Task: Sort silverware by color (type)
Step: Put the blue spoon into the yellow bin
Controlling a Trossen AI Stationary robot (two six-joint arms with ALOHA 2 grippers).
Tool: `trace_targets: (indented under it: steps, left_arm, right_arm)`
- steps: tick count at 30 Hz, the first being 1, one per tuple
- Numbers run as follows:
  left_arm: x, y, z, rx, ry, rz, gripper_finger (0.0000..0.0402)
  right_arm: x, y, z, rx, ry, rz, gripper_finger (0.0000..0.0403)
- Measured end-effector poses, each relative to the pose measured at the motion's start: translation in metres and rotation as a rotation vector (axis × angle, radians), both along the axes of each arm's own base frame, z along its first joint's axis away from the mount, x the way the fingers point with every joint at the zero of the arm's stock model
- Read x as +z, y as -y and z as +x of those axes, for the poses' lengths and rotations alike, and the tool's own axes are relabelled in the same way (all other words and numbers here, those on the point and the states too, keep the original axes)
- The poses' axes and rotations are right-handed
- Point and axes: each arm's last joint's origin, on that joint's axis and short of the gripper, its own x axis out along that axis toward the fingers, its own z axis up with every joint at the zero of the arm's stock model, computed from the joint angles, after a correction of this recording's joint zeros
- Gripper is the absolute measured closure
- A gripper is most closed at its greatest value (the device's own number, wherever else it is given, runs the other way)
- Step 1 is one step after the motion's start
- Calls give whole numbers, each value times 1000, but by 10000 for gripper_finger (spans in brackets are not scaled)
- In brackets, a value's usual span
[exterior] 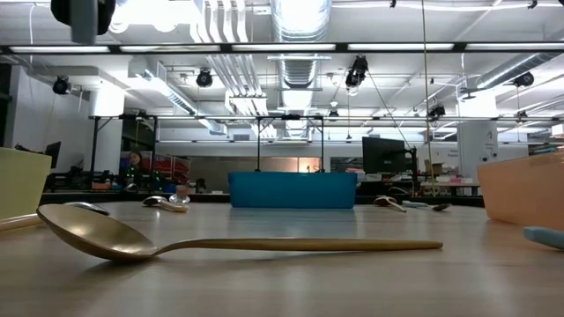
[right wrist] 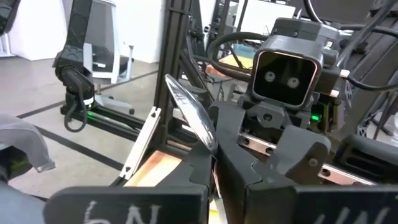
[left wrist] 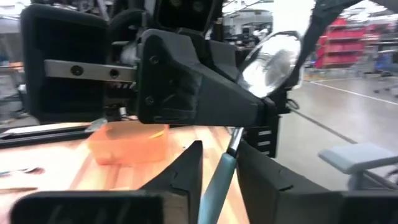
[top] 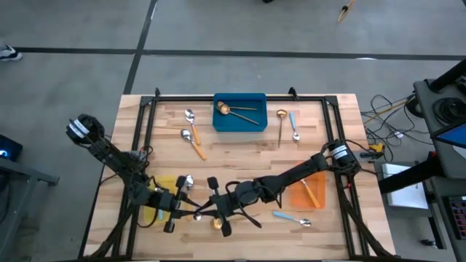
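Nearest, at the bottom of the low view, an all-gold thin-handled spoon (exterior: 238, 245) lies flat on the wooden desk (top: 240, 156). In the high view it sits at lower centre, just below the point where the two arms meet.

There the right gripper (right wrist: 214, 155) is pressed together on the neck of a silver-bowled spoon with a light-blue handle (right wrist: 189, 115), held up off the desk with its bowl above the fingers. The left gripper (left wrist: 219, 168) straddles the blue handle lower down. Its fingers (left wrist: 186, 177) stand slightly spread, a sliver clear of the handle on each side.

This spoon looks light and rigid. The polished bowl and neck are likely slippery, so the matte handle is the safer place to pinch, near its middle, to stop it swinging.

Left of the grippers is a yellow rectangular plastic bin (top: 162, 188), and right of them an orange one (top: 309, 193). Another blue-handled spoon (top: 291, 217) lies at lower right.

Farther up, two orange-handled spoons (top: 193, 142) lie left of centre. A dark blue bin (top: 239, 122) at top centre holds two gold spoons (top: 240, 110).
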Motion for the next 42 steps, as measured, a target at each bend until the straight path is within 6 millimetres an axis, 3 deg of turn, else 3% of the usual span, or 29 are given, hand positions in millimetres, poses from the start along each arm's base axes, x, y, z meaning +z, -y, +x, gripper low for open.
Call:
trace_targets:
  steps: [8,15,22,37,42]
  left_arm:
    - [-2,-2,0,85,-12,44,261]
    - [-5,-4,1,148,-35,75,233]
    - [-5,-6,1,211,-37,118,226]
    - [-9,-14,-1,487,-77,156,233]
    - [-9,-14,-1,489,-76,147,233]
  right_arm:
    - [-4,2,0,-66,-48,-21,394]
    - [-4,3,0,-108,-46,-23,394]
    - [-3,4,0,-155,-47,-18,394]
    - [0,7,-5,-614,-31,-24,394]
    - [4,10,-11,-636,-36,-64,394]
